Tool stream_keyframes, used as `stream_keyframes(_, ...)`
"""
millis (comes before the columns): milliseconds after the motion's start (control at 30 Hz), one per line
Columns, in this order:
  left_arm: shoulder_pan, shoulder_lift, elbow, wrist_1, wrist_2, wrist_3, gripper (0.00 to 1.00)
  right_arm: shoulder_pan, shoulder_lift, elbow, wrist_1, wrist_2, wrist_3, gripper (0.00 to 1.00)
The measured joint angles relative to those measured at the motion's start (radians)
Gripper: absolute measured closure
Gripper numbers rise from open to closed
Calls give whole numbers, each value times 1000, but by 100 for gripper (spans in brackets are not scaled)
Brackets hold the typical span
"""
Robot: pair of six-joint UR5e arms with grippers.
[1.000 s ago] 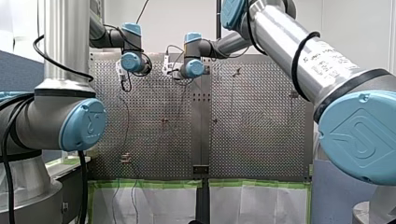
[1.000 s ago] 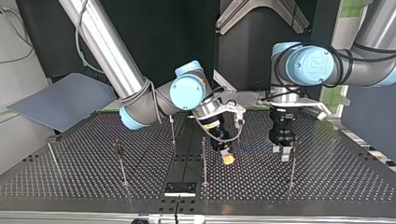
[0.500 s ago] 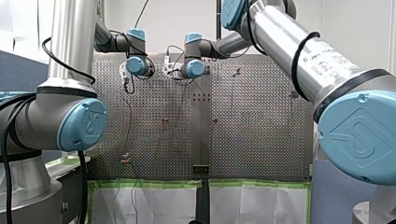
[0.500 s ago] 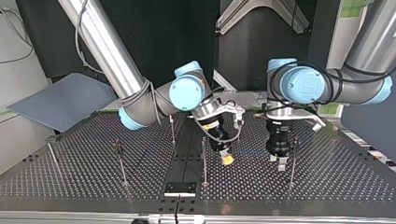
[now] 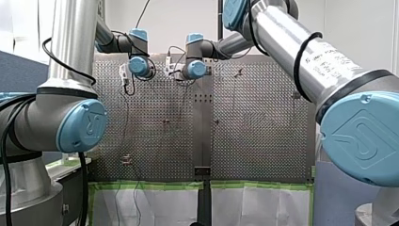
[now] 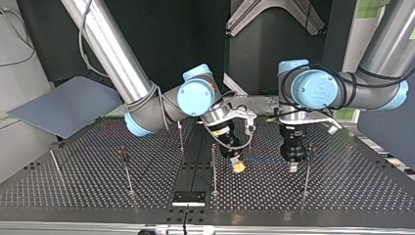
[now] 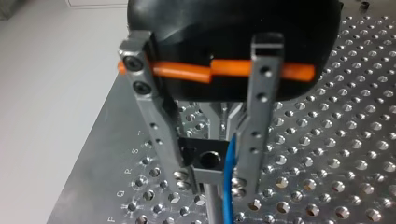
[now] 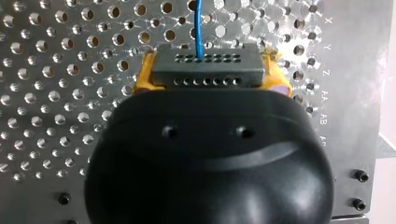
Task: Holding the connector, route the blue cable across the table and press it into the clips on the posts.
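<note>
The right gripper [image 6: 238, 166] is clamping the grey connector [image 8: 205, 65] crosswise between yellow pads [image 8: 143, 80], blue cable [image 8: 199, 28] running straight ahead (level over the table [image 6: 98, 186]) to the left gripper [image 7: 211, 182], whose parted metal fingers [image 7: 159, 130] are straddling cable and black clip [image 7: 205, 158].

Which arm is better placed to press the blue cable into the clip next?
Left. The left claw straddles the clip with the blue cable between its fingers; the right claw is shut on the connector.
</note>
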Motion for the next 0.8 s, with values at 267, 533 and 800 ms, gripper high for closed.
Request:
stream_keyframes(267, -7, 1, -10, -7, -14, 9, 100, 8, 1, 5, 4, 3, 2, 100)
stream_keyframes(533, -17, 1, -76, 37, -71, 32, 100, 9, 8, 43, 3, 15, 1, 100)
stream_keyframes(800, -18, 1, -148, 108, -78, 32, 100, 11, 38, 83, 2, 21, -3, 100)
